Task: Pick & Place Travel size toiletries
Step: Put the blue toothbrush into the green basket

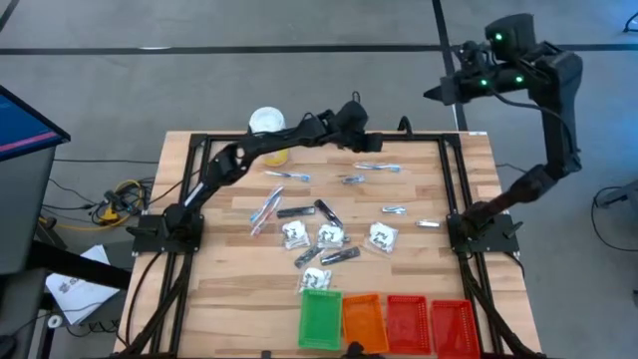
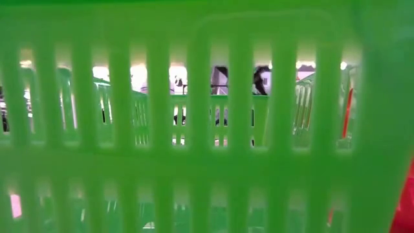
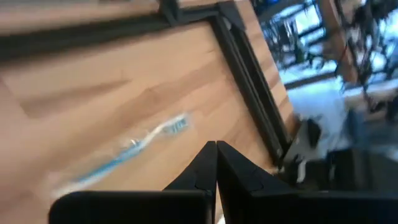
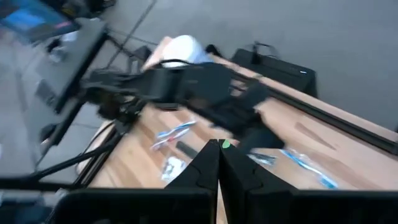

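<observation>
Nearest: green slotted plastic tray (image 1: 320, 319) beside orange and red trays (image 1: 399, 323), nothing in it yet. Mid-table: small white crinkly packets (image 1: 328, 235), dark tubes, clear-wrapped sticks lying scattered. Far edge: left gripper (image 1: 374, 144), jaws together, holding nothing, above blue-handled toothbrush (image 3: 134, 150). Approach step; next needs opening, descending. Right gripper (image 1: 439, 93) shut, moving off-table

A pale wooden table (image 1: 229, 299) with a black metal frame is seen from above. A row of four slotted plastic trays, one green (image 1: 320, 319), one orange (image 1: 361, 321) and two red (image 1: 407, 324), is set along its near edge. Beyond the green tray, small white packets (image 1: 330, 235), dark tubes (image 1: 296, 211) and clear-wrapped sticks (image 1: 267, 210) are scattered. A white-lidded tub (image 1: 267, 123) is placed farthest from it.
</observation>
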Controlling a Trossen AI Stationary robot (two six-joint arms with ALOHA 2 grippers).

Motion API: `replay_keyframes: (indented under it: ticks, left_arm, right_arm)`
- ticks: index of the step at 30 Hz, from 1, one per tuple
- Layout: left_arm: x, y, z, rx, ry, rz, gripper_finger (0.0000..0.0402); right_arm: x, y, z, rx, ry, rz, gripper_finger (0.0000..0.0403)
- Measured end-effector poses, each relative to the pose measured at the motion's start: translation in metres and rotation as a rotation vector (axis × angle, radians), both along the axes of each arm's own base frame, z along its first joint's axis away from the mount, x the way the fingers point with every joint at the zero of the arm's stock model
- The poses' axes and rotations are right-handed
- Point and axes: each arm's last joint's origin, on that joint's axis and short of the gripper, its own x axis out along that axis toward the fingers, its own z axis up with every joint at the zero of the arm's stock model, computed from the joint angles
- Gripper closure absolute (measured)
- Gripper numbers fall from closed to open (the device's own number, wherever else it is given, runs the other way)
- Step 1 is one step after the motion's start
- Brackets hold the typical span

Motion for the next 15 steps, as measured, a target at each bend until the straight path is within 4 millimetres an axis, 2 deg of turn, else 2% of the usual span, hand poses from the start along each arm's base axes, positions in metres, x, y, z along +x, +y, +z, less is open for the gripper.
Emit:
replay_keyframes:
  ticks: [4, 10, 13, 15]
  left_arm:
    - [0.008, 0.002, -0.016, -0.219, -0.049, 0.174, 0.0402]
    - [-0.001, 0.015, -0.037, -0.508, 0.013, 0.355, 0.0402]
    - [-0.006, 0.017, -0.041, -0.581, 0.06, 0.388, 0.0402]
    - [-0.008, 0.016, -0.036, -0.577, 0.057, 0.393, 0.0402]
  right_arm:
    - [-0.006, 0.009, 0.004, -0.02, -0.029, 0.041, 0.0403]
    - [-0.007, 0.013, 0.006, -0.029, -0.056, 0.099, 0.0403]
    - [-0.008, 0.016, 0.007, -0.044, -0.064, 0.126, 0.0403]
    - [-0.009, 0.018, 0.007, -0.045, -0.071, 0.138, 0.0403]
